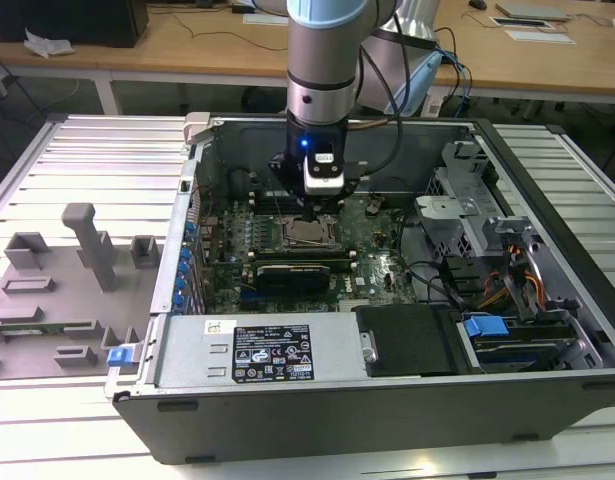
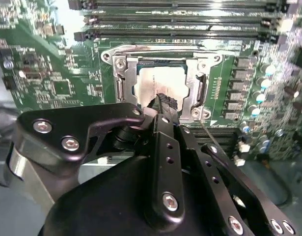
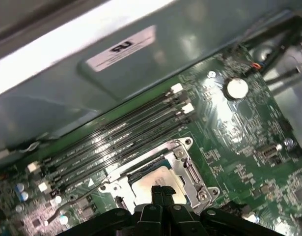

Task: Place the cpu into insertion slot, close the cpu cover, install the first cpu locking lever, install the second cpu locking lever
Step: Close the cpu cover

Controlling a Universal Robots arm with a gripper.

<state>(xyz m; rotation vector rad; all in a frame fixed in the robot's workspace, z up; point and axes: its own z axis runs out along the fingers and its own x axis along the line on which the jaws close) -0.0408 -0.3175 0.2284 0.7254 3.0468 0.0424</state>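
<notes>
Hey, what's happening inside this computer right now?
A robot arm is reaching into an open computer case. Its gripper, fingers shut, hangs just above the processor chip. The chip already sits in place on the green board, with the silver cover frame lying down around it.

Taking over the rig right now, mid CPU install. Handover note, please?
Gripper: fingers shut, nothing seen between them, tip hanging just above the cpu.
cpu: seated in the insertion slot on the green board.
cpu cover: appears to lie down, framing the chip.
Done: cpu placed; cover looks closed.
Left: both locking levers. Whether either is latched can't be told from these views.
</notes>
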